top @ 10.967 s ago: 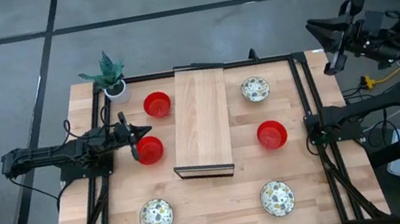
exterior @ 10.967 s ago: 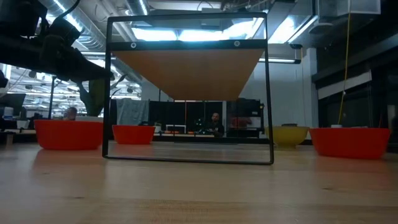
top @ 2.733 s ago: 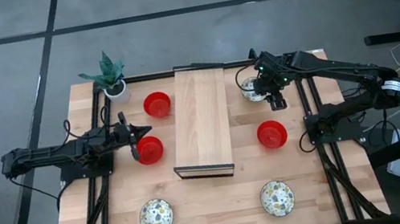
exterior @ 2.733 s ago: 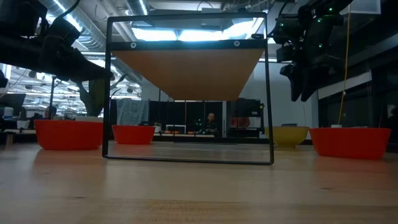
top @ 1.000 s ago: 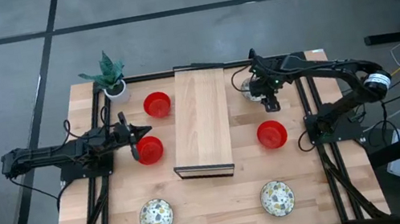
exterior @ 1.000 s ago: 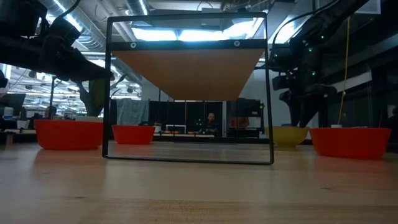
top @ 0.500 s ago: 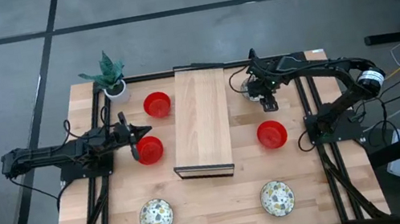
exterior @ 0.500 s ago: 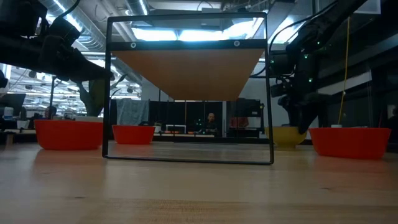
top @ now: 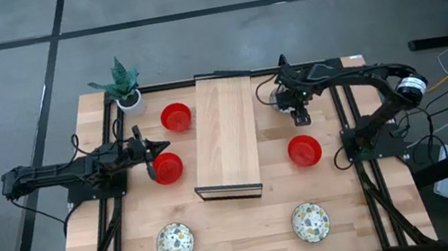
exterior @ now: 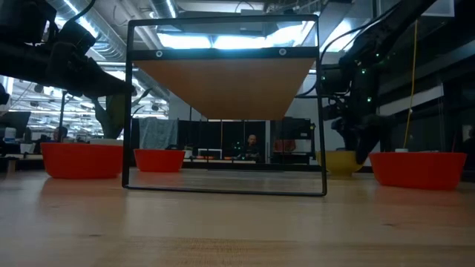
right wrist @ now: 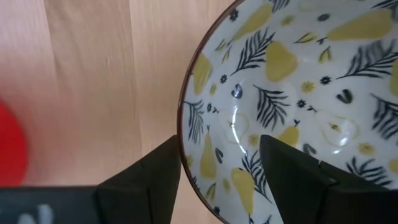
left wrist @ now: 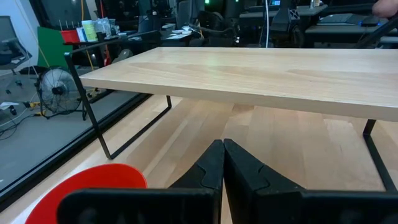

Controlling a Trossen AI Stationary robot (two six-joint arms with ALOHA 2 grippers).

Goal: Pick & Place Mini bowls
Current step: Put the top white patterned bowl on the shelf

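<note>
Three red mini bowls (top: 175,116) (top: 167,167) (top: 304,150) and two patterned ones (top: 174,242) (top: 310,221) stand on the table. A third patterned bowl (right wrist: 292,81) stands at the far right, mostly hidden in the high view by my right gripper (top: 295,106). That gripper (right wrist: 219,149) is open and points down, one finger over the bowl's inside and one outside its rim (right wrist: 184,124); I see no touch. My left gripper (left wrist: 222,165) is shut and waits beside the middle-left red bowl (left wrist: 93,183).
A wooden riser board (top: 224,135) on a black metal frame spans the table's middle between the two arms. A small potted plant (top: 122,88) stands at the far left corner. Black rails (top: 347,123) run along both sides. A person (exterior: 256,146) shows in the room behind.
My right gripper has come down over the far-right patterned bowl, its fingers now low at the bowl's rim. It is now half open and closing. The bowls have not moved.
</note>
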